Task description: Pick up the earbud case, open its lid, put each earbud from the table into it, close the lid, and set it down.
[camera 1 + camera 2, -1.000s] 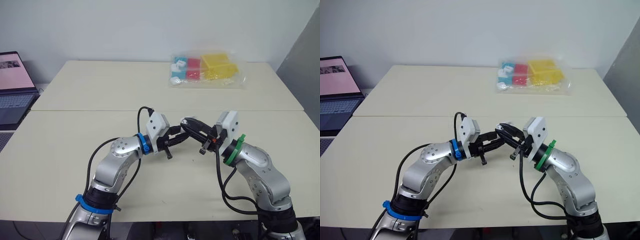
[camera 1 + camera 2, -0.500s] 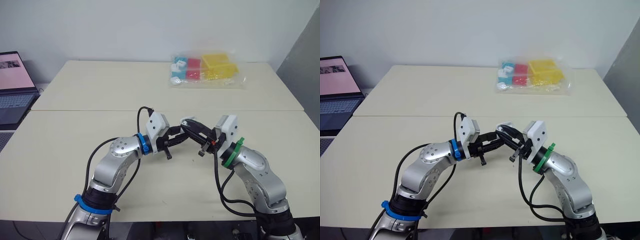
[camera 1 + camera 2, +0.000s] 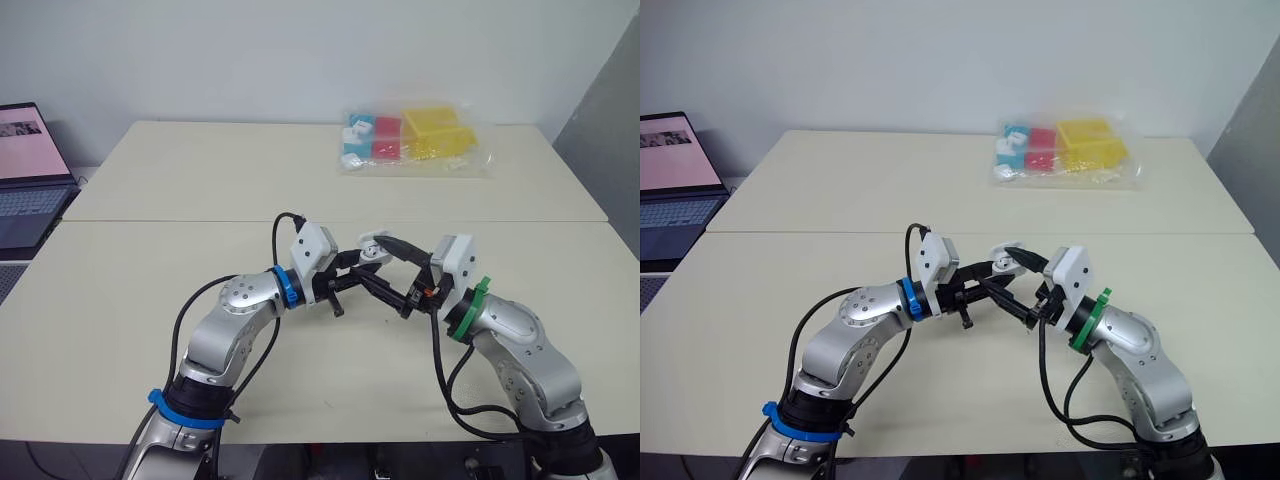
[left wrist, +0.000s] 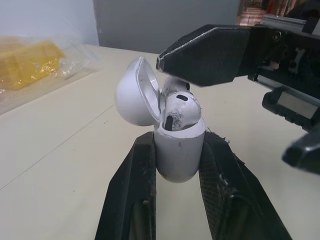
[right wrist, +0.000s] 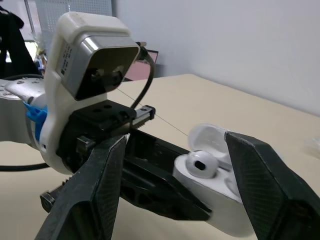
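Left wrist view first: what is in the clamp?
— The left end effector (image 4: 178,145) grips the white earbud case (image 4: 176,165) by its lower body, one black finger on either side. The case is upright and held clear of the desk (image 3: 150,270).

Is the case open?
— Yes. The lid (image 4: 132,92) is swung back on its hinge, and an earbud (image 4: 181,109) sits in the body with its rounded head above the rim. A second white shape (image 4: 174,86) lies behind it; whether that is the other earbud cannot be told.

And the right arm?
— The right end effector (image 5: 176,142) is spread wide and holds nothing. Seen from the right wrist, the open case lies between its two fingers. In the left wrist view, one of those fingers (image 4: 210,52) hangs just over the earbud; contact cannot be made out.

Where on the desk does this happen?
— In the head views the two arms meet over the near half, around its middle and close to the seam (image 3: 150,221) where two desktops join.

Anything else in shot?
— A clear bag of coloured blocks (image 3: 412,140) lies at the far side of the desk, well apart from the arms. An open laptop (image 3: 28,170) stands beyond the desk's left edge.
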